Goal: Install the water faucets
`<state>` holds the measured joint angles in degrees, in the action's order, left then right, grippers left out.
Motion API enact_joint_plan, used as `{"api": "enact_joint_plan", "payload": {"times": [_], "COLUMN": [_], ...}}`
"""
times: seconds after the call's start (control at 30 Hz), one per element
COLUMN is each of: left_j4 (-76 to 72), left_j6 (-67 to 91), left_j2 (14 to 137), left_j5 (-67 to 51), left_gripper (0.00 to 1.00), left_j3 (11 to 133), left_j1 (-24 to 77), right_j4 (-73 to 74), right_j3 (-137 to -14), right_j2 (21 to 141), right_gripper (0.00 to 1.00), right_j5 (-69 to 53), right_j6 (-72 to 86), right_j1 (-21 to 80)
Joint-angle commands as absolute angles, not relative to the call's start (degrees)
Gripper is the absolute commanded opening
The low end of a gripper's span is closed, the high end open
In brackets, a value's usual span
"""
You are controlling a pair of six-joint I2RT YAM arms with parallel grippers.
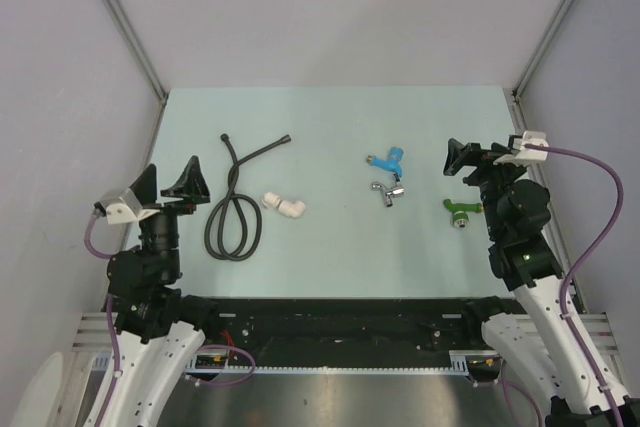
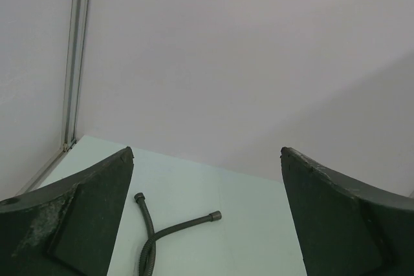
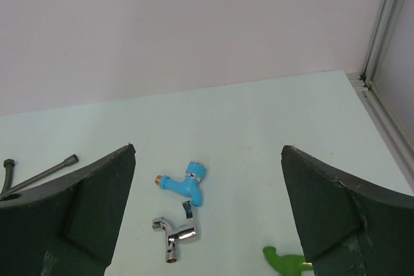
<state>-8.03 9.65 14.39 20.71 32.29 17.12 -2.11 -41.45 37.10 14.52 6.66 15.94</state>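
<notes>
Three water faucets lie on the pale green table (image 1: 330, 247). A blue faucet (image 1: 388, 160) (image 3: 187, 182) sits right of centre. A chrome faucet (image 1: 386, 190) (image 3: 176, 231) lies just in front of it, close but apart. A green faucet (image 1: 459, 210) (image 3: 284, 262) lies further right, beside the right arm. My right gripper (image 1: 478, 162) (image 3: 208, 150) hovers open above the table, right of the blue and chrome faucets, holding nothing. My left gripper (image 1: 170, 185) (image 2: 206, 153) is open and empty at the table's left edge.
A coiled black hose (image 1: 232, 217) (image 2: 174, 227) lies left of centre, near the left gripper. Two white elbow fittings (image 1: 283, 205) rest just right of it. Grey walls with metal corner posts (image 1: 125, 22) enclose the table on three sides.
</notes>
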Motion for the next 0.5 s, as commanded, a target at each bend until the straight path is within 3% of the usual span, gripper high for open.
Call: {"api": "enact_joint_plan", "payload": {"times": [0.0, 0.47], "left_j4": [-8.53, -2.29], "left_j6": [10.20, 9.23], "left_j2": [15.12, 13.63], "left_j5": [19.86, 20.74], "left_gripper": [1.00, 1.00], "left_j3": [32.26, 30.59], "left_j1": [17.31, 17.32], "right_j4": [-3.17, 2.72], "right_j3": [-41.57, -49.47], "right_j2": [39.01, 57.98], "right_gripper": [1.00, 1.00], "right_j5": [16.95, 4.58], "right_j6": [9.22, 13.44], "right_j1": [15.73, 14.94]}}
